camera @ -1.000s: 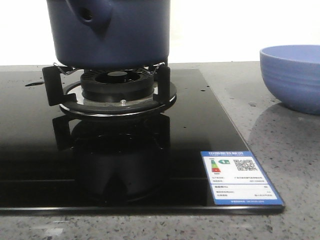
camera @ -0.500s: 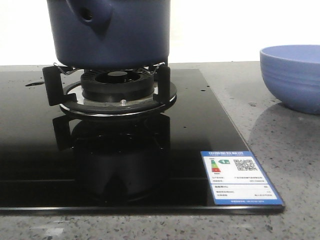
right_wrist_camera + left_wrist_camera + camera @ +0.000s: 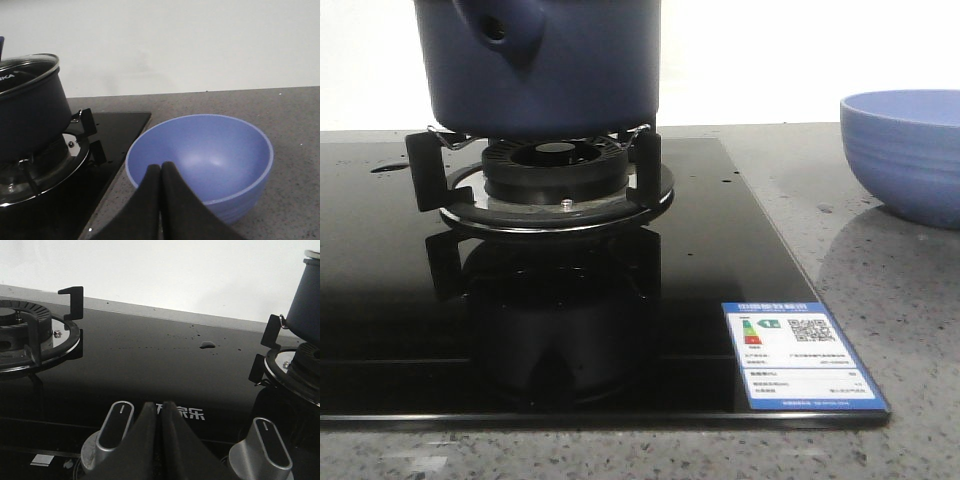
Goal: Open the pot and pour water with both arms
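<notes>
Dark blue metal pot sits on the black burner grate, glass lid on. Pale blue ceramic bowl on grey worktop beside it. Left fingers and right fingers closed, empty. Likely heavy, sloshy; lid slippery, so grip its knob, then the pot handle.

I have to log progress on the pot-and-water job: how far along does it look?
The pot sits on its burner with the glass lid on, and the bowl beside the stove looks dry. Nothing is in hand: the left gripper and right gripper are shut, holding nothing. That fits a lid never lifted, or one put back; with no water seen in the bowl, pouring looks left to do.
</notes>
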Controlling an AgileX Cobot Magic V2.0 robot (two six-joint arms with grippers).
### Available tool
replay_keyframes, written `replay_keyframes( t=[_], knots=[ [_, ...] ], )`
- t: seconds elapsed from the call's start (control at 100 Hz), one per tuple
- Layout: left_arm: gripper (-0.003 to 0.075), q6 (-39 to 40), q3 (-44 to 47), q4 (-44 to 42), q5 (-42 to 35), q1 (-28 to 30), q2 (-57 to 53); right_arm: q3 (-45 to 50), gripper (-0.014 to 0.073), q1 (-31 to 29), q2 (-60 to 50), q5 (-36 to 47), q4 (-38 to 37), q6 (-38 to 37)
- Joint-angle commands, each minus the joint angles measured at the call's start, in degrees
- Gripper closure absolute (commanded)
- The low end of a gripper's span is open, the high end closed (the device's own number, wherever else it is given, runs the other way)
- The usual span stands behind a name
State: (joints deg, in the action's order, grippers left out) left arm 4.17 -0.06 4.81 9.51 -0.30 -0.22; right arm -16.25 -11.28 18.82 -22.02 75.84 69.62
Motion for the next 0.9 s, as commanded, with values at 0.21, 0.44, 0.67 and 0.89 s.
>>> replay_keyframes(
  t=[0.21, 0.44, 0.67, 0.89],
  knots=[
    [0.0741, 0.23, 1.93, 0.16, -4.22, -0.40, -1.62, -5.23, 0.0655, -0.23, 1.86, 5.62, -23.45, -23.30],
    [0.0741, 0.23, 1.93, 0.16, -4.22, -0.40, -1.62, -4.75, 0.0655, -0.23, 2.50, 14.15, -72.53, -72.60],
    [0.0741, 0.23, 1.93, 0.16, -4.22, -0.40, -1.62, 2.60, 0.0655, 6.97, -3.44, 21.07, -80.78, -73.40],
    [0.0741, 0.23, 1.93, 0.16, -4.22, -0.40, -1.62, 12.83, 0.0655, 12.11, -9.92, 23.28, -80.81, -73.40]
  ],
)
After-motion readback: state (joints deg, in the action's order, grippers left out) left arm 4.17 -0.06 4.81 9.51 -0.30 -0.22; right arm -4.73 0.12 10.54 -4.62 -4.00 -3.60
